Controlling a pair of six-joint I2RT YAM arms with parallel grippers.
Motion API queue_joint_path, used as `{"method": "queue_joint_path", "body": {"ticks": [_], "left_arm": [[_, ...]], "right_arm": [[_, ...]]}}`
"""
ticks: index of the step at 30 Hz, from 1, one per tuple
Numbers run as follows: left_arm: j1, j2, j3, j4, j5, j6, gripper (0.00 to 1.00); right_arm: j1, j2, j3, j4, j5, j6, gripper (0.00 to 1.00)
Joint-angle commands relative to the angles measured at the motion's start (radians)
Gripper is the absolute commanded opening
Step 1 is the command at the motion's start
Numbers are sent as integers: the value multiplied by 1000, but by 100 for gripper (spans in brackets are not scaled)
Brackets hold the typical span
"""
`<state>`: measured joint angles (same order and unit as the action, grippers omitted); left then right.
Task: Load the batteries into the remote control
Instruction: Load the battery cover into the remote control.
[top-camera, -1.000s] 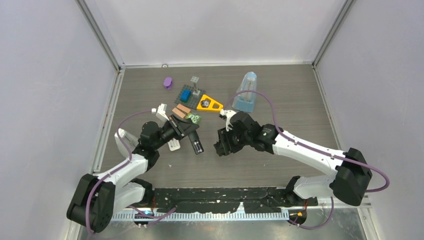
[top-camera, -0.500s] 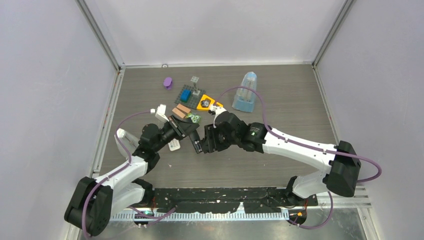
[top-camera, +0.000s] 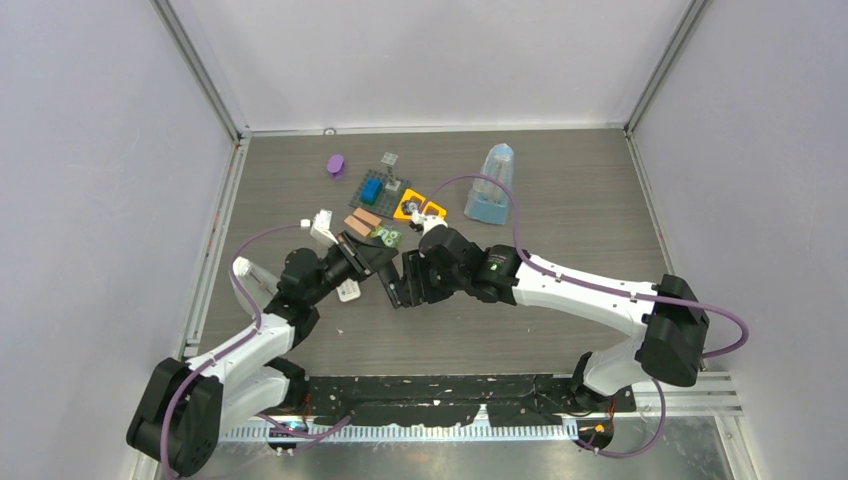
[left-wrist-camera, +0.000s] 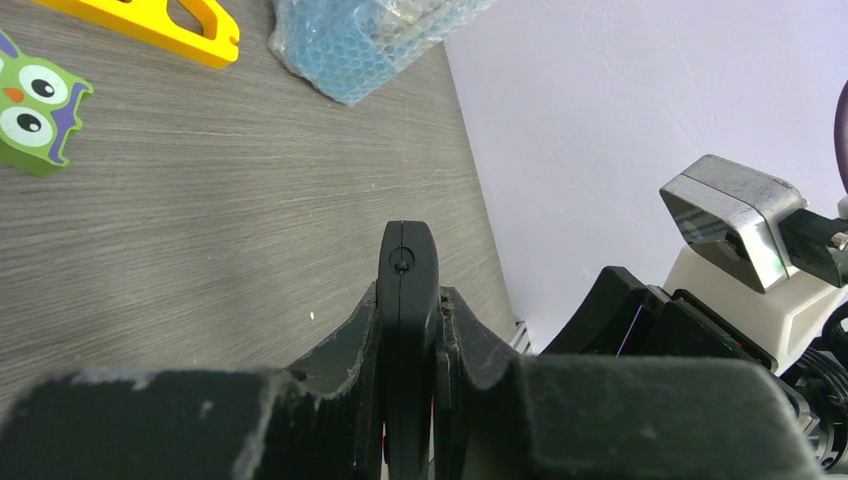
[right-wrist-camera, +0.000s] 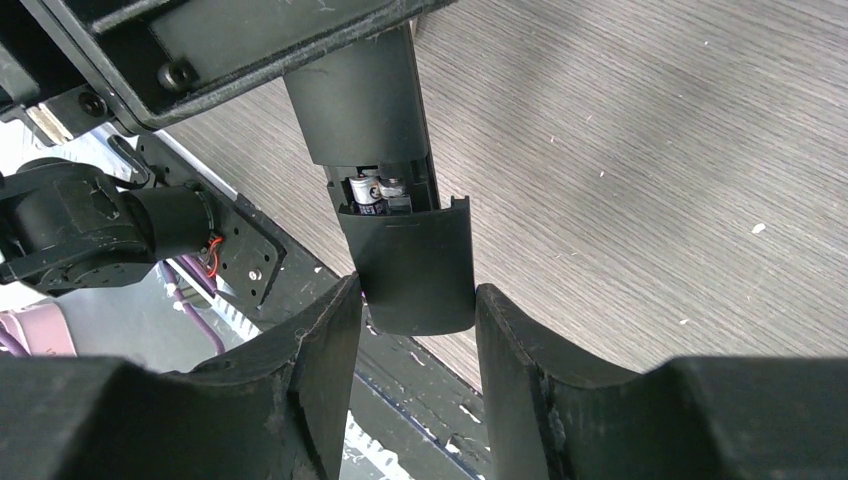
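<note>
My left gripper is shut on a long black remote-shaped handset, held edge-up between its jaws in the left wrist view. In the right wrist view the handset's battery bay is open at the near end, with two batteries seated in it. My right gripper grips a black battery cover by its sides, its top edge meeting the bay. In the top view the right gripper is right against the handset. A small white remote lies on the table under the left arm.
Behind the grippers are a green owl tile, brown blocks, a yellow triangle piece, a grey board with a blue block, a purple piece and a blue bubble-wrap bag. A clear tube lies at the left.
My right gripper has moved left with the cover from about a hand's width away up to the handset's end. The left gripper has stayed almost still with the handset.
</note>
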<state>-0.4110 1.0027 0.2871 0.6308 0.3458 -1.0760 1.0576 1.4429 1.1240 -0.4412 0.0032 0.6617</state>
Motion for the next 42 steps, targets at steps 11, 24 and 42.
{"method": "queue_joint_path", "body": {"ticks": [11,24,42], "left_arm": [[-12,-14,23,-22,-27,-22,0],[-17,-18,26,-35,-28,-37,0],[-17,-45,30,-64,-44,-55,0]], "right_arm": [[26,45,48,59,16,19,50],[38,87,75,47,33,14,50],[51,116,84,11,31,8,51]]}}
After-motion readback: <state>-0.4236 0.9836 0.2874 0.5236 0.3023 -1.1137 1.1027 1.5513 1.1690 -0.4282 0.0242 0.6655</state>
